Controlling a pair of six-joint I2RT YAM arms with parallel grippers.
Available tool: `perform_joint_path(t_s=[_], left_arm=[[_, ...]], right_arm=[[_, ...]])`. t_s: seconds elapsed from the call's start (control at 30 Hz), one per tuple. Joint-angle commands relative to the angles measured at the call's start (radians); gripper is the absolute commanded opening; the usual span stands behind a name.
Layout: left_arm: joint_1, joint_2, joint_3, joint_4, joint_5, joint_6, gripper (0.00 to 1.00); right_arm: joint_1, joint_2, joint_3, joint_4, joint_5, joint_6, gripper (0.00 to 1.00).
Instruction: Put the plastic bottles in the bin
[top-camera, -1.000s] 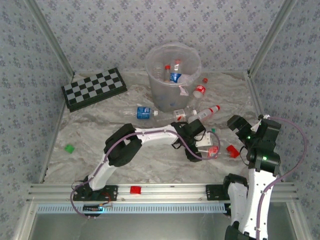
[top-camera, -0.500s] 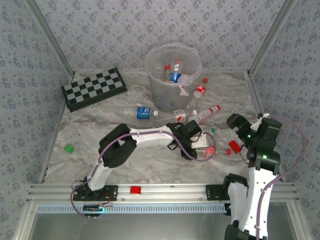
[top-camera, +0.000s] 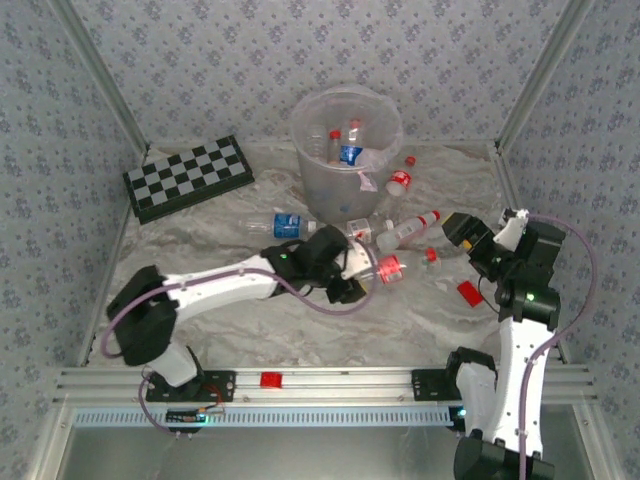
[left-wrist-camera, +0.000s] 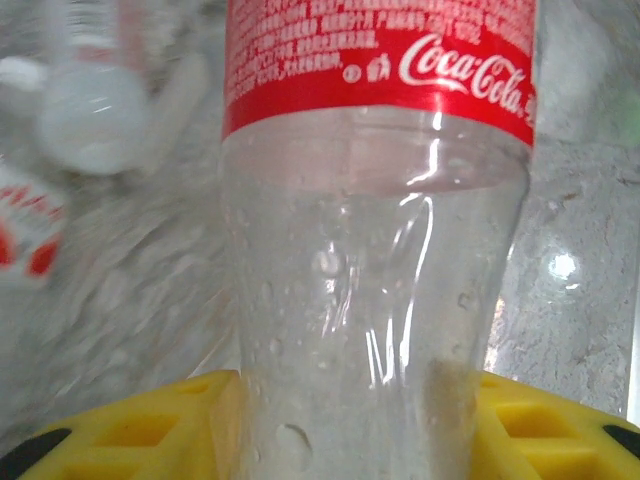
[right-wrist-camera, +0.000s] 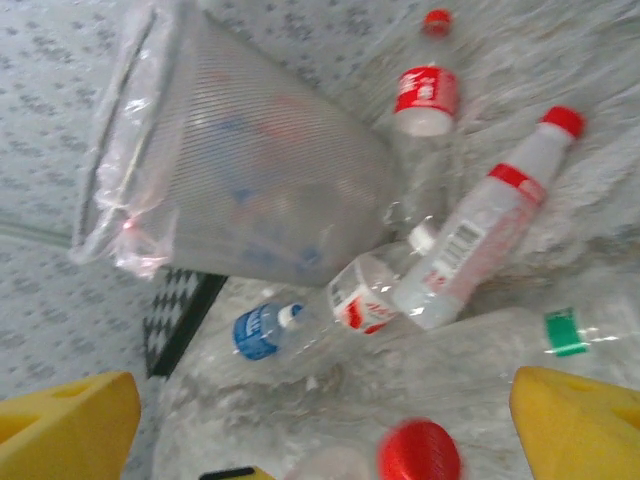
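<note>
"Fingers (left-wrist-camera: 150, 435) on the left gripper (top-camera: 356, 274), what are they doing?"

"They are squeezing the clear lower half of a Coca-Cola bottle (left-wrist-camera: 375, 250), with one yellow finger pressing on each side. From above, it is sticking out sideways past the gripper, and its red cap (top-camera: 430, 257) is pointing toward the right arm."

"Is it touching the tabletop (top-camera: 200, 260)?"

"I cannot tell. It is sitting over the middle of the marbled surface, on the near side of the bin (top-camera: 330, 195)."

"And the right gripper (top-camera: 458, 230)?"

"Its fingers are standing wide apart and gripping nothing. It is hovering at the right side and facing the bin."

"Where are the other bottles lying?"

"A few are resting inside the bin, among them a blue-labelled bottle (top-camera: 350, 152). A red-labelled bottle (right-wrist-camera: 425, 95) is lying just beside the bin's right wall. A red-capped bottle (right-wrist-camera: 490, 230) is lying slantwise near the bin's foot, and a small crumpled bottle (right-wrist-camera: 355, 295) is touching its base end. A second blue bottle (top-camera: 285, 225) is lying to the left of those."

"Anything else?"

"A chessboard (top-camera: 190, 177) is sitting at the far left, and a small red piece (top-camera: 468, 292) is lying near the right arm."
</note>
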Motion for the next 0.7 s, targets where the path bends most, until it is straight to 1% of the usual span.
perform_joint_path(t_s=[0.0, 0.07, 0.13, 0.2, 0.23, 0.37, 0.43, 0.57, 0.67], left_arm=[[0.044, -0.123, -0.1, 0.119, -0.069, -0.186, 0.37], [0.059, -0.205, -0.172, 0.169, -0.124, -0.245, 0.37], [0.076, -0.268, -0.228, 0.22, -0.167, -0.3, 0.31], [0.1, -0.311, -0.268, 0.265, -0.177, -0.353, 0.26], [0.111, -0.327, -0.283, 0.285, -0.173, -0.377, 0.26], [0.126, -0.354, -0.305, 0.324, -0.165, -0.421, 0.26], [0.128, -0.352, -0.307, 0.334, -0.163, -0.43, 0.26], [0.129, -0.344, -0.31, 0.36, -0.138, -0.441, 0.26], [0.129, -0.339, -0.311, 0.374, -0.101, -0.408, 0.26]], right_arm=[[0.017, -0.01, -0.018, 0.123, -0.118, 0.054, 0.97], [0.051, -0.019, -0.051, 0.225, -0.103, 0.1, 1.0], [0.098, -0.016, -0.099, 0.358, -0.072, 0.167, 1.0], [0.178, -0.001, -0.147, 0.499, -0.021, 0.235, 1.0], [0.232, 0.018, -0.156, 0.549, 0.017, 0.245, 1.0], [0.441, 0.124, -0.1, 0.579, 0.161, 0.151, 1.0], [0.516, 0.18, -0.063, 0.576, 0.206, 0.109, 1.0], [0.607, 0.277, -0.019, 0.628, 0.23, 0.082, 1.0], [0.651, 0.346, 0.026, 0.641, 0.244, 0.048, 1.0]])
